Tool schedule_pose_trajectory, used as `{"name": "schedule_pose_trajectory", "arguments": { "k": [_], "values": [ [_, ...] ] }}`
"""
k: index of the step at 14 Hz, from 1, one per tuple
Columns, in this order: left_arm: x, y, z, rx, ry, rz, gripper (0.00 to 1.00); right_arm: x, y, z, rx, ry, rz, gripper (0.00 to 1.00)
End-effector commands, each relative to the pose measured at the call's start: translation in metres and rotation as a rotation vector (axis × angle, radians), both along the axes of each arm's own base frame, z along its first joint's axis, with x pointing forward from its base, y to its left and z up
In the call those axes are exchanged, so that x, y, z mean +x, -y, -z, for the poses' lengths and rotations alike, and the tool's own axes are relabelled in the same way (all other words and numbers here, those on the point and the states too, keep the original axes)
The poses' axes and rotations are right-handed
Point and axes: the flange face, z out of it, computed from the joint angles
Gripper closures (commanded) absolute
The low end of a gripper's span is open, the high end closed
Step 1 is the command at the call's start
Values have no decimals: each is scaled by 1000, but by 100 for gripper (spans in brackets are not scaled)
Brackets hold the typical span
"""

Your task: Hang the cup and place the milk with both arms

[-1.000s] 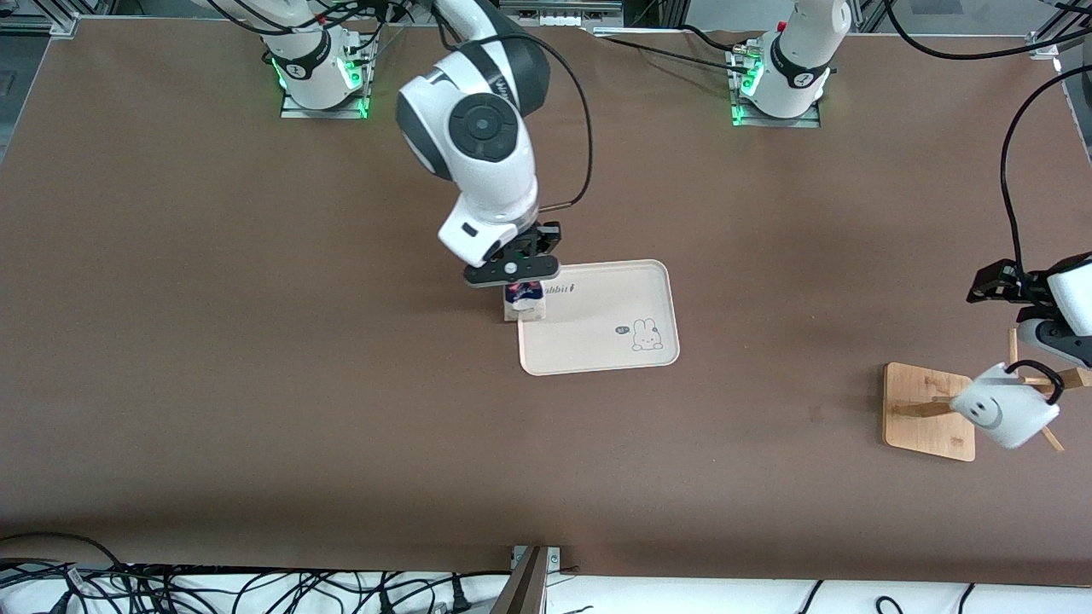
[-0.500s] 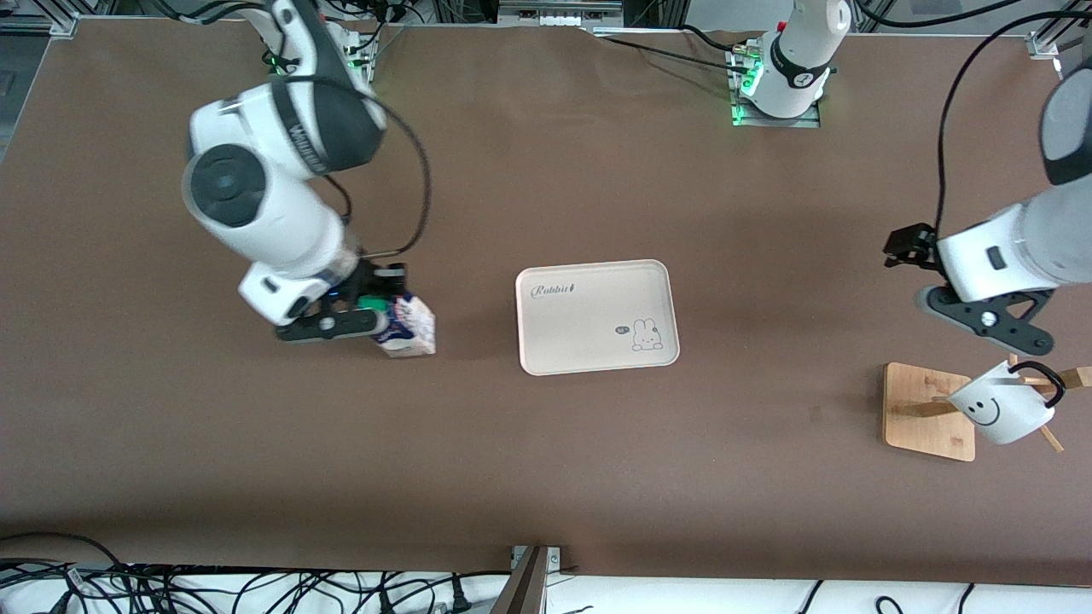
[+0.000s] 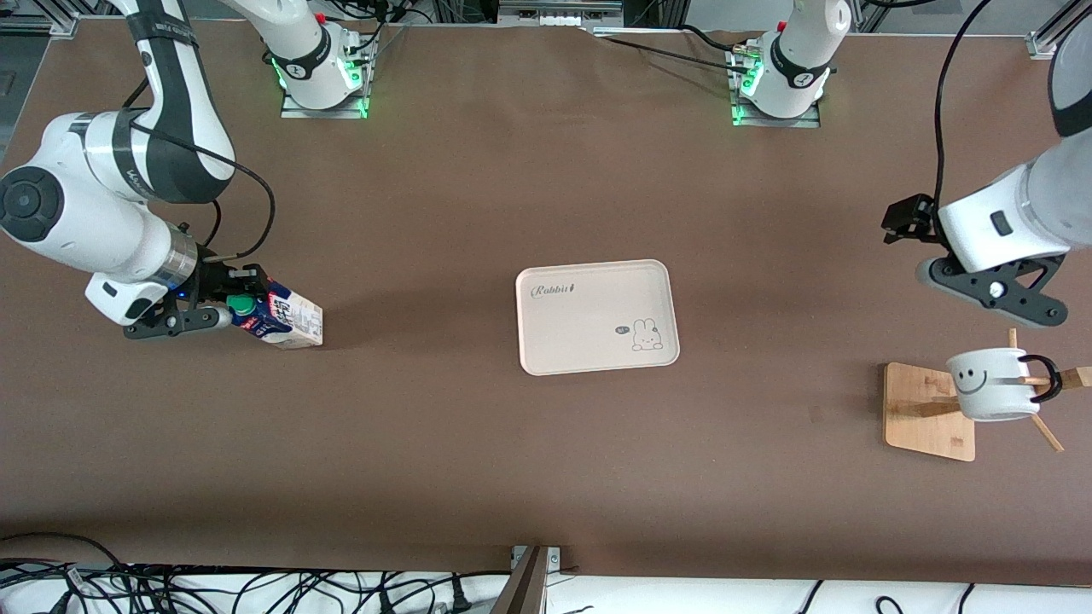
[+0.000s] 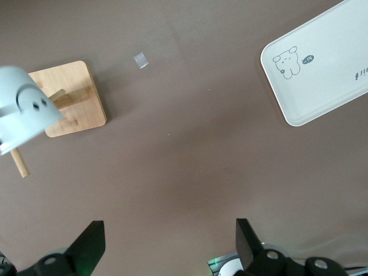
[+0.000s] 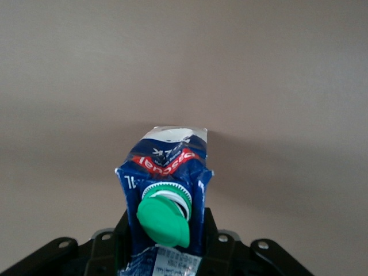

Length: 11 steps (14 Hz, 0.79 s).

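Observation:
The milk (image 3: 286,317), a blue and white carton with a green cap, is tilted low at the right arm's end of the table. My right gripper (image 3: 223,309) is shut on its top; the right wrist view shows the carton (image 5: 167,172) between the jaws of that gripper (image 5: 164,244). The white smiley cup (image 3: 990,384) hangs by its black handle on a peg of the wooden rack (image 3: 926,409). My left gripper (image 3: 990,294) is open and empty in the air above the rack, apart from the cup. The left wrist view shows this gripper (image 4: 169,244), the cup (image 4: 23,106) and the rack (image 4: 75,98).
A cream tray (image 3: 597,315) with a rabbit drawing lies at the middle of the table; it also shows in the left wrist view (image 4: 322,75). The rack stands near the table edge at the left arm's end. Cables run along the edge nearest the front camera.
My right gripper has carried the milk from the tray's corner to the right arm's end of the table. My left gripper has risen away from the cup, which now hangs more upright.

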Motion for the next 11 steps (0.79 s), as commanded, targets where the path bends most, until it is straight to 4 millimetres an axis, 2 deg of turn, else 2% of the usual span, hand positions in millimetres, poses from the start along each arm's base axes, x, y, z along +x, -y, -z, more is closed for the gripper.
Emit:
{"name": "schedule_pose_trajectory", "arguments": {
  "k": [1,3,4,6,7,8,9,11],
  "values": [
    [-12,13,-17,-30,8,-22,0,-28,2,12,23,26,4,51],
    [-24,20,-29,-45,22,-16,0,-31,1,18,21,25,22,52],
    [-40,26,-19,-18,-3,-25,0,-30,2,20,21,25,28,52],
    [-72,32,-27,-15,190,-207,0,-29,-1,23,16,25,61,52],
    [-77,27,-22,-25,230,-314,0,-29,-2,25,15,22,70,52],
    [-75,21,-18,-30,240,-355,0,-28,-2,28,13,22,72,51],
    [-73,30,-16,-29,251,-331,0,-28,-2,31,11,22,71,51],
    [-56,13,-1,-43,301,-361,0,-27,-2,33,9,20,71,44]
  ]
}}
